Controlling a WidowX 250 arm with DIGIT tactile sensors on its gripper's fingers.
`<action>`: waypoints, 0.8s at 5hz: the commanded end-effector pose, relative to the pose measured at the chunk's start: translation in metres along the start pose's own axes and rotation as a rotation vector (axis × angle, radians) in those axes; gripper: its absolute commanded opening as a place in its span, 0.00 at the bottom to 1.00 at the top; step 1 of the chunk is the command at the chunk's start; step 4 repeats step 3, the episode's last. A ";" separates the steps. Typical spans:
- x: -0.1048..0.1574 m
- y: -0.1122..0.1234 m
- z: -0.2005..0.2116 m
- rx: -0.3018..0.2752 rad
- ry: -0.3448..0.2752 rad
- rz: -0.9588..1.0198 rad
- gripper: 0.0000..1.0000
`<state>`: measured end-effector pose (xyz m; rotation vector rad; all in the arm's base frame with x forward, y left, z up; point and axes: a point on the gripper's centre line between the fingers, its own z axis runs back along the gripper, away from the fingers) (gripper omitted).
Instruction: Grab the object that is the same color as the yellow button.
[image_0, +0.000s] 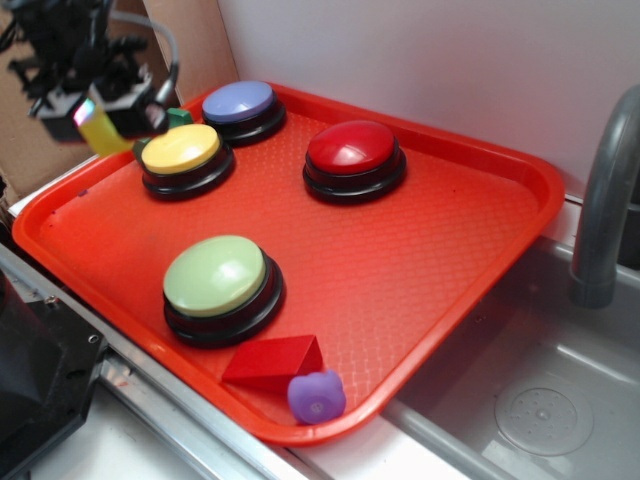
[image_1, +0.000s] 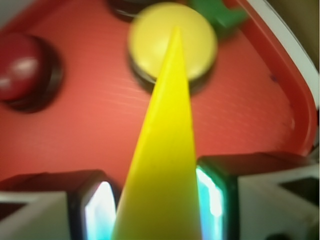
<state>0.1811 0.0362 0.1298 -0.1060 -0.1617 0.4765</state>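
Observation:
My gripper (image_0: 100, 120) hangs above the tray's far left corner, shut on the yellow wedge block (image_0: 103, 135). In the wrist view the yellow wedge block (image_1: 165, 165) fills the gap between the two lit fingers (image_1: 100, 212) and tapers to a point over the yellow button (image_1: 172, 40). The yellow button (image_0: 181, 150), a glossy dome on a black base, sits on the red tray (image_0: 420, 250) just right of and below the gripper. The block is lifted off the tray.
Other buttons stand on the tray: blue (image_0: 240, 103), red (image_0: 352, 148), pale green (image_0: 215, 275). A red wedge (image_0: 272, 360) and a purple piece (image_0: 316, 396) lie at the front edge. A green piece (image_0: 178, 116) sits behind the yellow button. A sink (image_0: 540, 400) and faucet (image_0: 605, 190) are at right.

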 end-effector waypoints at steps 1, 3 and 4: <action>0.007 -0.049 0.046 -0.041 0.020 -0.238 0.00; 0.000 -0.052 0.042 -0.027 0.003 -0.241 0.00; 0.000 -0.052 0.042 -0.027 0.003 -0.241 0.00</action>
